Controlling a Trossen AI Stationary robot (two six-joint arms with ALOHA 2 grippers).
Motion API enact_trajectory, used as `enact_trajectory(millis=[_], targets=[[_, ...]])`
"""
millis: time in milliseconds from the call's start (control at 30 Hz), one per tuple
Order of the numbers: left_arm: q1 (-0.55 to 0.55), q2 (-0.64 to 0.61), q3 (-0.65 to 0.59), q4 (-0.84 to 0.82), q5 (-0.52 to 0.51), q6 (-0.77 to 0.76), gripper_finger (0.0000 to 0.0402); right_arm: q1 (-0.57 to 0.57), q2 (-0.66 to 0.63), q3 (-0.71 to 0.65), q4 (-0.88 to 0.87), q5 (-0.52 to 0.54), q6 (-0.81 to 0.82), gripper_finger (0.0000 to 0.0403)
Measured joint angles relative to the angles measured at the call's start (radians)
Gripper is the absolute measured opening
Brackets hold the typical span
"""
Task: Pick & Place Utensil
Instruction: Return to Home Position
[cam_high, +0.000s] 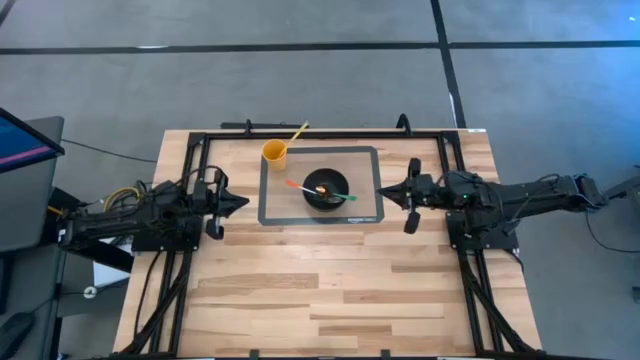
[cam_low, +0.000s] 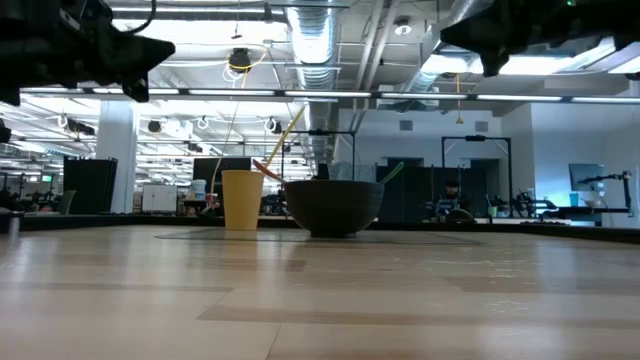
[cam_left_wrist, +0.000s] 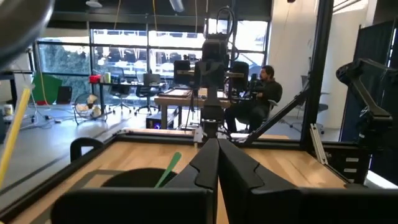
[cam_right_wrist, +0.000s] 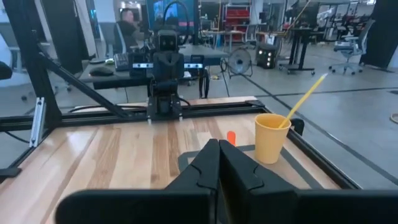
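Hovering ea. side of mat (cam_high: 366, 212): left gripper (cam_high: 240, 201) closed, empty; right gripper (cam_high: 383, 189) same. Yellow straw (cam_high: 298, 132) in yellow cup (cam_high: 275, 152), far-left of black bowl (cam_high: 326, 187).

The bench (cam_high: 330, 290) is of pale wooden planks laid lengthwise. A transparent silicone mat (cam_high: 365, 170) with a dark border lies flat on it, in the gap between the left gripper (cam_high: 240, 201) and the right gripper (cam_high: 385, 190), its short sides near each gripper's tip. A black metal frame (cam_high: 350, 133) rests on the bench too, its rails running beyond the mat and back past both grippers.
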Motion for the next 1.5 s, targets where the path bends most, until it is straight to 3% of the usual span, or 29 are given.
enact_trajectory(millis=[800,1133,1500], targets=[[0.0,0.002,-0.017,0.027,0.0,-0.001,0.0012,0.0,-0.359,-0.261,-0.008,0.039,0.08,0.0001],[0.0,0.002,-0.017,0.026,0.0,-0.001,0.001,0.0,-0.419,-0.263,-0.095,0.056,0.078,0.0001],[0.0,0.002,-0.016,0.026,0.0,-0.001,0.0012,0.0,-0.419,-0.404,0.107,0.053,0.077,0.0001]])
